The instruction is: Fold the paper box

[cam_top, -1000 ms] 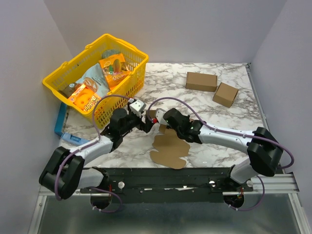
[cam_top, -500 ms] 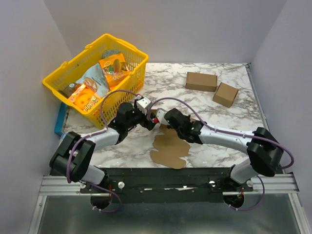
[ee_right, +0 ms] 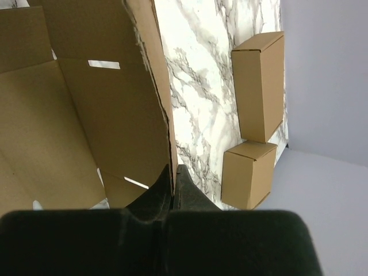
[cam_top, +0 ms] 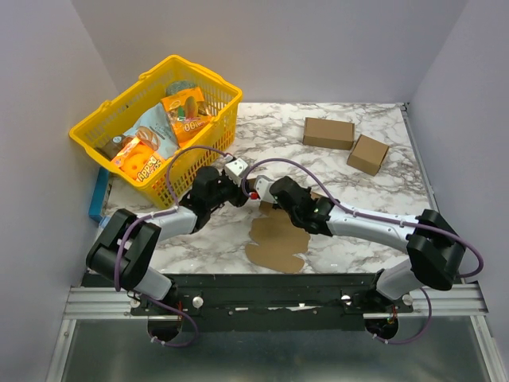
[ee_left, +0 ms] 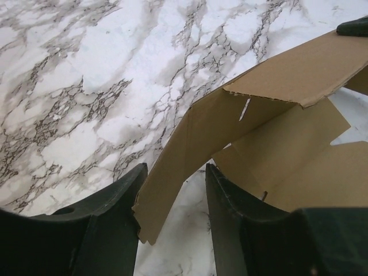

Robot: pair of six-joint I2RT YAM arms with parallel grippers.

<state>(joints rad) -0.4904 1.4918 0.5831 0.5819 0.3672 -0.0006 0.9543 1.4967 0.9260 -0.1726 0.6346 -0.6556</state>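
Beside the yellow basket (cam_top: 191, 167), seen from above, the paper box (cam_top: 278, 239) lies half-flat on the counter (cam_top: 350, 183), its basket-side edge lifted. Left wrist: the left tool (ee_left: 175, 172) stands part-open astride a raised flap, probably to crease it. Right wrist: the right tool (ee_right: 172, 172) pinches a panel upright, anchoring it.

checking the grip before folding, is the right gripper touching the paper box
Touching. Right wrist view shows the right gripper shut on a raised panel edge of the paper box.
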